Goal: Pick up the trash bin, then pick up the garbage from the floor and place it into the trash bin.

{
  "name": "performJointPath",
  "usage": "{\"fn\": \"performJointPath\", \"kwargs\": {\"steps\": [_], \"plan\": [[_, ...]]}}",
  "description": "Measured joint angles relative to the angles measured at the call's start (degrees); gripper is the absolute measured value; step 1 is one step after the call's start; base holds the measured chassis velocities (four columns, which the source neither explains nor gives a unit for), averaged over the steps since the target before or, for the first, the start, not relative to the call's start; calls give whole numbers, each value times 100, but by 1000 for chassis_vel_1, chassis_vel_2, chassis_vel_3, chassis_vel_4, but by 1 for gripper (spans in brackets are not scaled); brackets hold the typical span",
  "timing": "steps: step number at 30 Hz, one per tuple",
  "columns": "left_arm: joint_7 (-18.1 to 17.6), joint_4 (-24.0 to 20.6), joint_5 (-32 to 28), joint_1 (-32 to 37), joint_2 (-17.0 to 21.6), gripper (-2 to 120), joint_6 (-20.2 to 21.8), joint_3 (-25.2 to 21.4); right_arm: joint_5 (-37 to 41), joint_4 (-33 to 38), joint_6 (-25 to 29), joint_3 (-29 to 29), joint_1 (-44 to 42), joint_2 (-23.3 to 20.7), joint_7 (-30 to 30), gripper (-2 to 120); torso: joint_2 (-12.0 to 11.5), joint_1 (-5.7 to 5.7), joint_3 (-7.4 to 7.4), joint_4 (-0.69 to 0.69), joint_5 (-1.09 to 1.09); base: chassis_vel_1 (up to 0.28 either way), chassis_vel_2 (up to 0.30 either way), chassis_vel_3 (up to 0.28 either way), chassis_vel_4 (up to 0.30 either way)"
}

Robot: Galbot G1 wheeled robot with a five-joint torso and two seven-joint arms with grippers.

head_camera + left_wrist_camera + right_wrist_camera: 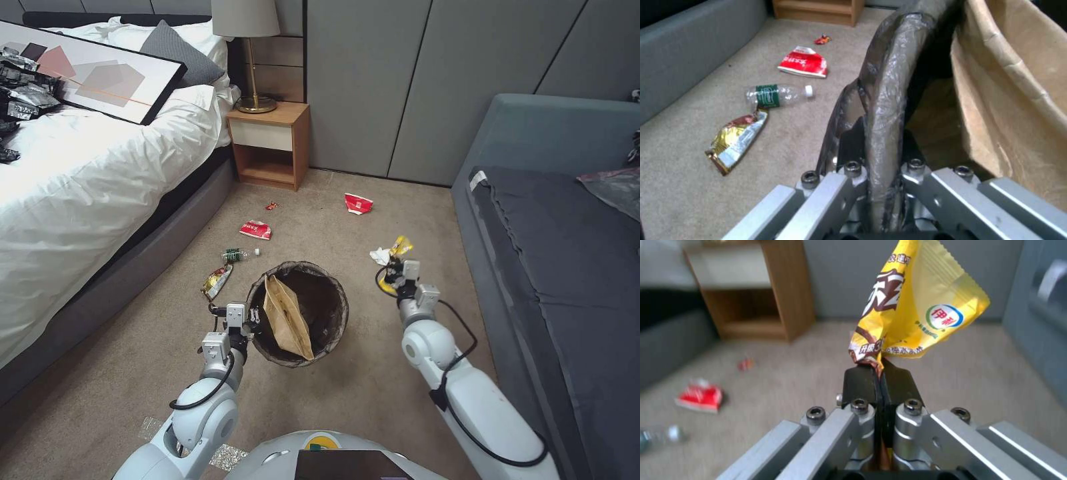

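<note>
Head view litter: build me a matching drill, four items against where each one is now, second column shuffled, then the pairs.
1. brown paper bag
2. yellow wrapper
3. clear bottle
4. trash bin

A. on the carpet beside the bed
B. rim pinched by left gripper
C. standing inside the bin
D. clamped in right gripper

Pairs: 1-C, 2-D, 3-A, 4-B

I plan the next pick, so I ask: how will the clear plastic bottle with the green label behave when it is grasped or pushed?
The clear plastic bottle with the green label lies on its side on the beige carpet floor, so it would probably roll. It looks empty, so probably light. Its smooth wall may slip or dent.
</note>
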Motion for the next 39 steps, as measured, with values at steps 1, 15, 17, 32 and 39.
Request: {"fn": "performJointPath", "kwargs": {"steps": [1, 15, 17, 32, 39], "plan": [[1, 16, -2, -9, -2, 0, 9, 21, -25, 204, 61, 64, -51, -84, -21, 0, 0, 0, 0, 0, 0, 0, 0, 0, 0], [6, 99, -9, -53, 1, 0, 42, 92, -13, 1118, 289, 226, -238, -421, -408, 0, 0, 0, 0, 0, 0, 0, 0, 0, 0], [11, 122, -9, -81, -2, 0, 62, 131, 39, 1434, 405, 206, -302, -565, -654, 0, 0, 0, 0, 1, 0, 0, 0, 0, 0], [12, 159, 14, -167, -25, 0, 134, 350, 180, 1953, 980, -1006, -264, -1294, -1761, 0, 0, 0, 0, 0, -1, 0, 0, 0, 0], [13, 160, 18, -184, -38, 0, 138, 356, -78, 1626, 1044, -1710, -244, -1378, -1807, 0, 0, 0, 0, 0, -1, 0, 0, 0, 0]]}}
